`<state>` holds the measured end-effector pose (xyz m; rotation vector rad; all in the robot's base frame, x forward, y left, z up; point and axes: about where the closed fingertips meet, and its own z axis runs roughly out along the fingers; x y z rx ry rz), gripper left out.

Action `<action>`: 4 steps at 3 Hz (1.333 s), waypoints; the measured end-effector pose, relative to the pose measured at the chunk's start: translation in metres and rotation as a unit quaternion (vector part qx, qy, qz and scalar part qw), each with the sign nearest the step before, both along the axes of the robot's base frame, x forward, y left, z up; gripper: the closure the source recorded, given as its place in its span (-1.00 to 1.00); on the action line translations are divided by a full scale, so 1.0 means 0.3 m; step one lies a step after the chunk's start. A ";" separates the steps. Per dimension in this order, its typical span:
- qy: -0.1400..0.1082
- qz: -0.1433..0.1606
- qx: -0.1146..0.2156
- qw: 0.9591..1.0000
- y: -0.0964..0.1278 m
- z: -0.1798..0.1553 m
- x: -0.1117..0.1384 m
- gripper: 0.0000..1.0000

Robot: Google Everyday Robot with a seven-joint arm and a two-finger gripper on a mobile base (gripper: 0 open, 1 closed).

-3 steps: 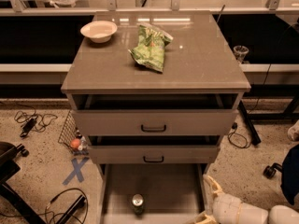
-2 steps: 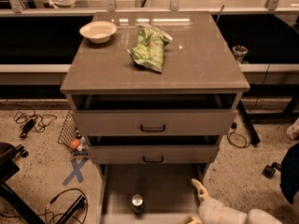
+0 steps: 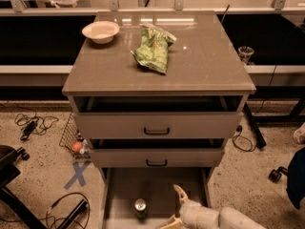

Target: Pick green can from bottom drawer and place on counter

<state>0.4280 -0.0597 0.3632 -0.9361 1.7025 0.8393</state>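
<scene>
The green can [image 3: 140, 207] stands upright left of centre near the bottom drawer's [image 3: 143, 182] front edge, with the wide-open gripper [image 3: 176, 207] just right of it, untouching, and the counter's [image 3: 209, 61] right half bare beside a green snack bag [image 3: 153, 49].

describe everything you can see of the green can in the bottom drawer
The green can is a small drink can with a silver top and green body, metal by its look. It stands upright on the bare grey floor of the open bottom drawer, toward its front. Only the floor touches it. The gripper is just to its right inside the drawer, fingers open, apart from it.
</scene>
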 end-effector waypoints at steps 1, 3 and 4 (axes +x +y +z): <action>0.011 0.019 0.010 1.000 0.094 -0.172 0.057 -1.00; -0.012 0.049 0.014 0.999 0.164 -0.238 0.112 -1.00; -0.044 0.094 0.015 0.994 0.188 -0.310 0.193 -1.00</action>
